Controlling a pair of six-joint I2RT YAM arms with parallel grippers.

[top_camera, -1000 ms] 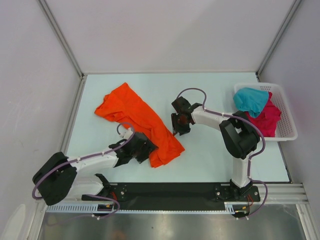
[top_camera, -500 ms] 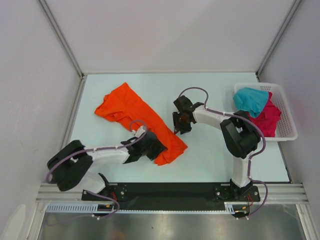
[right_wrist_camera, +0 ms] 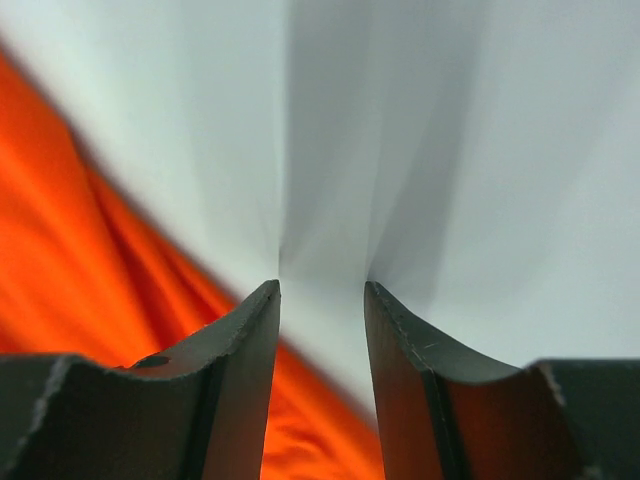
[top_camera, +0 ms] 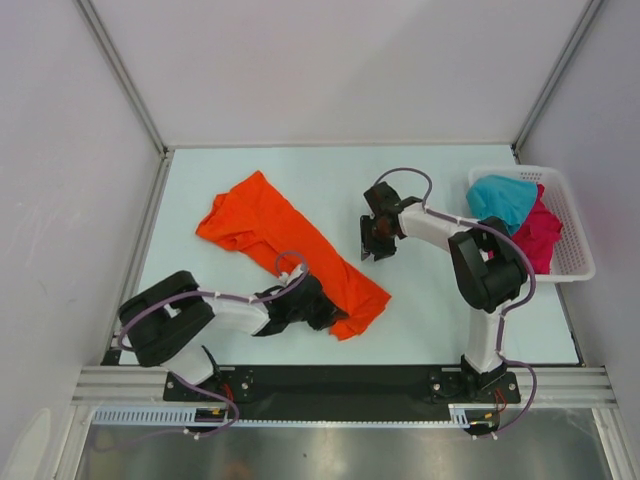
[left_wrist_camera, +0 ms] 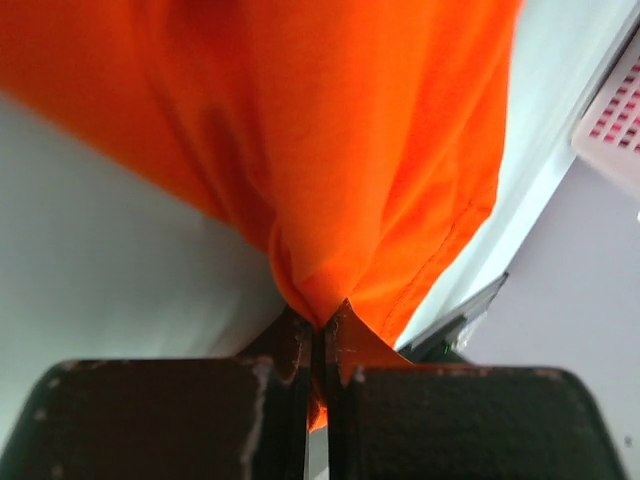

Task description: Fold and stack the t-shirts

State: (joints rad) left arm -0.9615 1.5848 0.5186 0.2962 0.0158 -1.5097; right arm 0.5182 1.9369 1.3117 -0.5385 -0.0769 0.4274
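The orange t-shirt (top_camera: 290, 240) lies crumpled in a long diagonal band across the table's middle. My left gripper (top_camera: 335, 318) is shut on its near lower edge, and the wrist view shows orange cloth (left_wrist_camera: 340, 170) pinched between the jaws (left_wrist_camera: 320, 325). My right gripper (top_camera: 375, 250) hovers just right of the shirt's upper edge, open, with bare table between its fingers (right_wrist_camera: 322, 290) and orange cloth (right_wrist_camera: 90, 300) to the left. The teal t-shirt (top_camera: 500, 198) and the pink t-shirt (top_camera: 535, 235) sit bunched in the basket.
A white slotted basket (top_camera: 578, 262) stands at the table's right edge. Grey walls enclose the table on the left, back and right. The black rail with both arm bases runs along the near edge (top_camera: 350, 380).
My left gripper slid right along the shirt's near edge and shut on the cloth; the shirt's lower end shifted right with it. The right gripper moved slightly right and away.
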